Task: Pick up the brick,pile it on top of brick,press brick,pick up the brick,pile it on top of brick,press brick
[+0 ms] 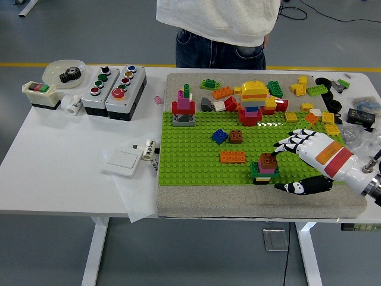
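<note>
A small stack (265, 168) stands near the front of the green baseplate (196, 158): a brown brick (268, 160) on top, pink below it, green under the pink. My right hand (290, 164) is just to the right of the stack, fingers spread and holding nothing; its fingertips (282, 146) hover beside the brown brick and its thumb lies low by the plate's front edge. Loose on the plate lie an orange brick (233, 157), a blue brick (219, 136) and a small brown brick (236, 136). The left arm is out of view.
Taller brick stacks stand at the back: a red-pink one (184, 108) and a yellow-topped one (253, 102). Several loose bricks lie along the back and right of the mat. Button boxes (114, 90) and a white switch plate (123, 158) sit to the left. A person (217, 27) stands at the far side.
</note>
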Controlling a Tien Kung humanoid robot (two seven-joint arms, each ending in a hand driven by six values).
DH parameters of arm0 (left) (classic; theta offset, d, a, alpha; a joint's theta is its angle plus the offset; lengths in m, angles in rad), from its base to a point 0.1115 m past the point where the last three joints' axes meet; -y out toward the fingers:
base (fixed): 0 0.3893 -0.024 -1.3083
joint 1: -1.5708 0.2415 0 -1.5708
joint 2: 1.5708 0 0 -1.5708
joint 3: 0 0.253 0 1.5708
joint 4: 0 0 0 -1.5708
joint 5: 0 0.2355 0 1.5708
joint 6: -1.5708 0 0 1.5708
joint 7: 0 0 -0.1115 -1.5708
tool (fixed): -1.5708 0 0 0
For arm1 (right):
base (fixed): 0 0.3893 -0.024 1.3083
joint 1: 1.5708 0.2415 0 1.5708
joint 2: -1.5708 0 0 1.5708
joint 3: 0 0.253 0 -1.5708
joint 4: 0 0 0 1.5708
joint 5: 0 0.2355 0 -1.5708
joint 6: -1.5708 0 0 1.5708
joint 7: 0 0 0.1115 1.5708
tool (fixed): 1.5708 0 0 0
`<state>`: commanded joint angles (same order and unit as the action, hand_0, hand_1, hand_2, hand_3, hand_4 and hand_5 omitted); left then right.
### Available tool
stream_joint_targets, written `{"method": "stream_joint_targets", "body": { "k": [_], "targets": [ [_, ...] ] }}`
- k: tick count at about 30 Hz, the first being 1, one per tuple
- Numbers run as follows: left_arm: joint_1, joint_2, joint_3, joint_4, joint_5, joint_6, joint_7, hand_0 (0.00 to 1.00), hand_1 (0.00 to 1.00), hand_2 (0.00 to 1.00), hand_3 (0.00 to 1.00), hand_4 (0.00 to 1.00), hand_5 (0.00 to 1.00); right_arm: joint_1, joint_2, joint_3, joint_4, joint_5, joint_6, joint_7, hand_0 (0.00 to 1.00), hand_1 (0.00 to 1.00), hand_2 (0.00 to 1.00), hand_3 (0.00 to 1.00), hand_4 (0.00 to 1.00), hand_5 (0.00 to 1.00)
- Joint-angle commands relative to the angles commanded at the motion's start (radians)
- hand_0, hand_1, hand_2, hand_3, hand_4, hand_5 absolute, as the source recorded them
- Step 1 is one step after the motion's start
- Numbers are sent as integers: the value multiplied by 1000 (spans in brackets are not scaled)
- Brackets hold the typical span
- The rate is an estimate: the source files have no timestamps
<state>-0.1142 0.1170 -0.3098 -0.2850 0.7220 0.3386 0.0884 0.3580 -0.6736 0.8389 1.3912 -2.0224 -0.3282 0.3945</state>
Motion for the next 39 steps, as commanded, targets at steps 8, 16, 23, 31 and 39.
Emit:
{"method": "stream_joint_targets", "body": {
  "k": [8, 16, 23, 31, 39],
  "targets": [
    [0, -1, 2, 0, -2, -3, 1, 708, 705, 759, 649, 747, 643, 9, 2, 5, 0, 80, -28, -26, 811, 725, 762, 689, 912, 763],
    [1, 0, 5, 0, -2, -4, 4, 709, 706, 757, 649, 748, 645, 38, 9, 6, -5, 170, -105, -172, 789, 715, 752, 664, 895, 577],
    [-2, 2, 12, -1, -6, -2, 6, 709, 705, 756, 649, 748, 647, 70, 10, 19, -52, 164, -102, -257, 788, 715, 753, 689, 886, 521],
    [-4, 3, 16, -1, -6, -2, 8, 709, 701, 756, 647, 749, 652, 110, 12, 16, -173, 158, -79, -271, 791, 724, 774, 804, 887, 482],
    [-3, 0, 15, -1, 1, -4, 17, 709, 702, 756, 646, 750, 655, 115, 16, 24, -286, 213, -63, -266, 788, 731, 776, 817, 888, 478]
  ]
}}
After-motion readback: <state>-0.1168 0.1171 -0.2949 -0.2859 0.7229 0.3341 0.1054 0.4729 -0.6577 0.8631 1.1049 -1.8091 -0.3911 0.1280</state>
